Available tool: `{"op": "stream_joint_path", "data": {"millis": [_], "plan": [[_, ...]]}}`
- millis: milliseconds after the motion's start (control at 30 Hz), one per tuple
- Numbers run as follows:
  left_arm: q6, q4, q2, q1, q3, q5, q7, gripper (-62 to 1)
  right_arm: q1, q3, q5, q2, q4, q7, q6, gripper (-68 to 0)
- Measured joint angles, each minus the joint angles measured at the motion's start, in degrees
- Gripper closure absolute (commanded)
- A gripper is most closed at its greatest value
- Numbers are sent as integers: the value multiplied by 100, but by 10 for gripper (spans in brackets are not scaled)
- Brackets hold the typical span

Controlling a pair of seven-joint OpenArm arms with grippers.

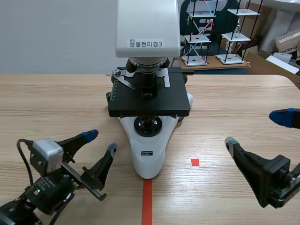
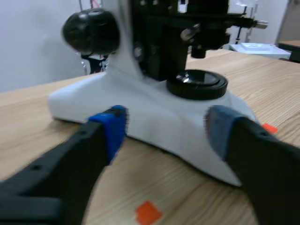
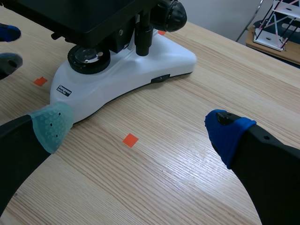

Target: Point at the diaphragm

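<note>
Standing upright at the middle of the pale wood-grain table [image 1: 56,103]: a white-bodied laboratory microscope [image 1: 149,47] with a square black stage [image 1: 149,101], its rounded white base [image 1: 149,161] pointing toward the robot. Sitting in that base, just below the stage's front edge: a round black lamp lens [image 1: 148,125]. Hanging beneath the stage, directly above the lamp lens and apart from it: the black cylindrical diaphragm [image 2: 213,35], mostly hiding under the stage in the scene view and showing dark and blurred in the left wrist view.

Hanging low at the table's near left, beside the base: the black two-fingered left gripper [image 1: 101,140], fingers about half open, gripping nothing, blue pad [image 2: 112,129] aiming at the base's side without touching it. Lying ahead of it in its own view: the white base and the lamp lens.

Hovering at the near right, well apart from the microscope: the black two-fingered right gripper [image 1: 255,129], spreading wide and carrying nothing, one pad grey-green, the other blue. Lying on the wood between right gripper and base: a small orange-red tape square [image 1: 195,162]. Touching the diaphragm: neither gripper.
</note>
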Motion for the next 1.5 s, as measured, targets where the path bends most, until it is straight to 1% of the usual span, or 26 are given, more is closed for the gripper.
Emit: {"op": "stream_joint_path", "data": {"millis": [67,100,133,200,233,333,467,600,900,1000,1500], "plan": [[11,-11,76,-55,2,131,9,-123,2,0,-2,0,0,0,0,-617],[13,-11,94,-57,2,140,68,-86,2,0,-2,0,0,0,0,-617],[52,-11,111,-50,2,120,111,-61,2,0,-2,0,0,0,0,-617],[155,-11,127,-17,2,118,122,-40,2,0,0,0,0,0,0,-617],[214,-11,138,-2,2,118,116,-40,2,0,0,0,0,0,0,-617],[216,-11,144,22,2,116,-203,-40,2,0,-2,0,0,0,0,-617],[240,-11,142,26,2,118,-214,-40,2,0,-2,0,0,0,0,-617],[243,-11,151,26,0,46,-496,-40,2,0,-2,0,0,0,0,-617],[243,-11,155,68,-2,52,-402,-40,2,0,-2,0,0,0,0,-617],[243,-11,155,98,-2,55,-271,-40,2,0,0,0,0,0,0,-617],[243,-11,155,105,-2,52,-282,-40,2,0,-2,0,0,0,0,-617]]}}
